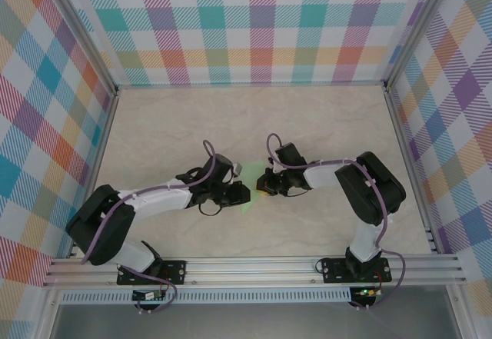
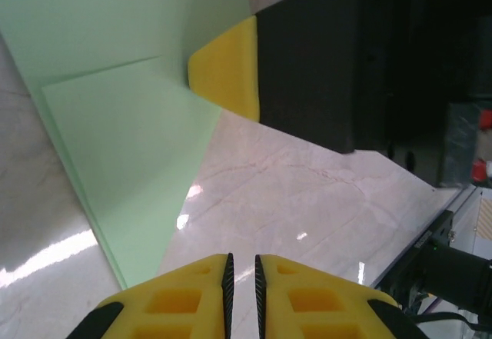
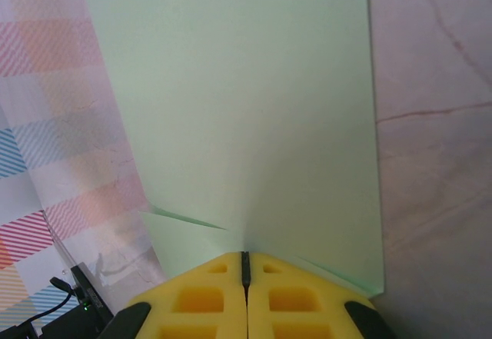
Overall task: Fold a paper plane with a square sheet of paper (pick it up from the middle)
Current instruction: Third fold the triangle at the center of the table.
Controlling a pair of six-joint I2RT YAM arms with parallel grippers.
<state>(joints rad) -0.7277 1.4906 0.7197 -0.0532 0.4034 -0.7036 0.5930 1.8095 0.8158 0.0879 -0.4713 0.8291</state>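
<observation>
Mostly my arms hide the green paper; my right gripper pinches it, my left gripper is almost pressed together, holding nothing.

Pale marble tabletop, pastel plaid walls, aluminium frame rails

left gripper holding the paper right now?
No. In the left wrist view the left gripper is nearly shut over bare table, with the green paper off to one side, clear of its fingers.
</observation>
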